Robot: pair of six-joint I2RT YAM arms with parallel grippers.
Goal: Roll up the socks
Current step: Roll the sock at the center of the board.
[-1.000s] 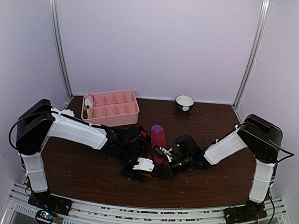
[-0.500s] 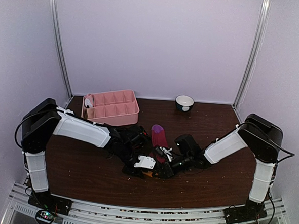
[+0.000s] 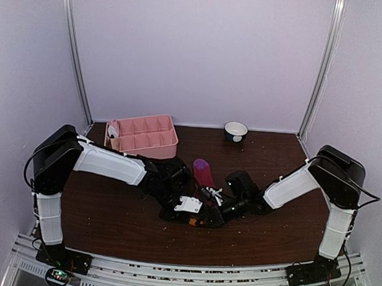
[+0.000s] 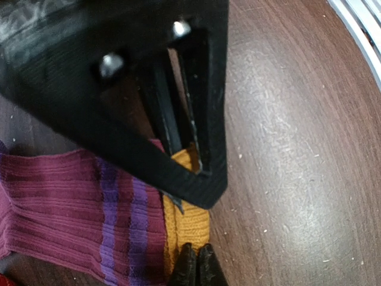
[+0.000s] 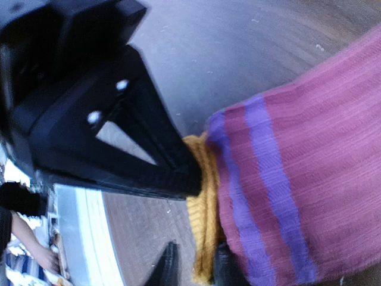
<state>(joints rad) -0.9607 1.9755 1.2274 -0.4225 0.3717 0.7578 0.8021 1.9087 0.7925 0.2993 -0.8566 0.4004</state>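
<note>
A magenta sock (image 3: 203, 175) with a purple toe lies mid-table, toe pointing away. Both grippers meet at its near end. In the left wrist view the sock (image 4: 65, 196) shows purple stripes, and an orange-yellow knit edge (image 4: 191, 221) runs along its end. My left gripper (image 4: 196, 265) has its fingertips pressed together on that edge. In the right wrist view the same orange edge (image 5: 202, 226) sits between the fingers of my right gripper (image 5: 193, 268), beside the striped sock (image 5: 297, 179). I cannot tell which sock the orange edge belongs to. No black argyle pattern is visible.
A pink compartment tray (image 3: 145, 152) stands at the back left with a small white item in one corner. A small bowl (image 3: 236, 131) stands at the back centre-right. Each gripper's black body fills the other's wrist view. Crumbs dot the brown table.
My left arm has swung its wrist a little right and away, closer to the right gripper. The right gripper has hardly moved. The sock's toe end stays where it was.
</note>
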